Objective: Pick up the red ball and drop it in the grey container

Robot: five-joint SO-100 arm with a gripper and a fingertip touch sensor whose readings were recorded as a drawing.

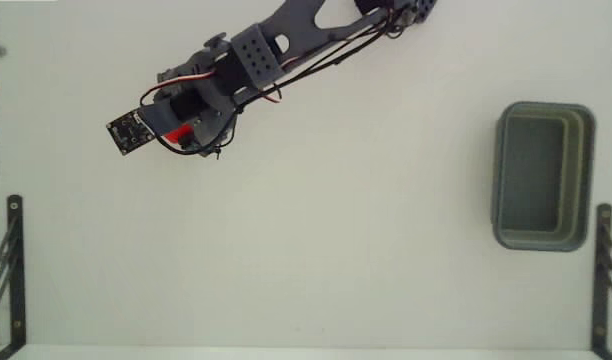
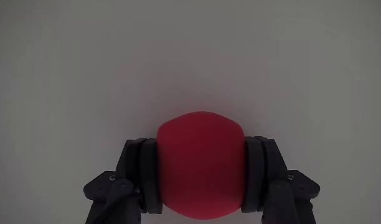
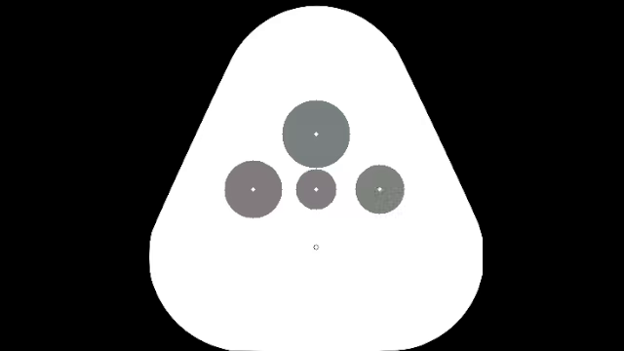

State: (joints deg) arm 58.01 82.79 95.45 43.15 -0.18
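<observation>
**Red ball clamped in the gripper, far from the grey container**

Gripper [image 2: 200, 177] clenched on the red ball [image 2: 200, 167], seen in the wrist view: one dark finger [image 2: 141, 174] pressed against the ball's left side, the other against its right, both sides of the ball flattened slightly where the pads meet it. Ball filling the gap between the jaws, its rounded top standing out beyond the fingertips against the plain white table [image 2: 190, 56].

In the fixed view, arm [image 1: 286, 45] reaching in from the top edge and slanting down toward the upper left. Only a sliver of the red ball [image 1: 180, 132] visible there, tucked under the dark wrist parts beside a small black circuit board [image 1: 129, 130] and loose black cables. Cannot tell from either view whether the ball rests on the table or hangs just above it.

Grey container [image 1: 543, 175] at the right side of the fixed view, long side running up and down, hollow showing nothing inside. Well apart from ball and gripper, with bare white table [image 1: 336, 250] between. Black metal brackets at the lower left and lower right corners.
</observation>
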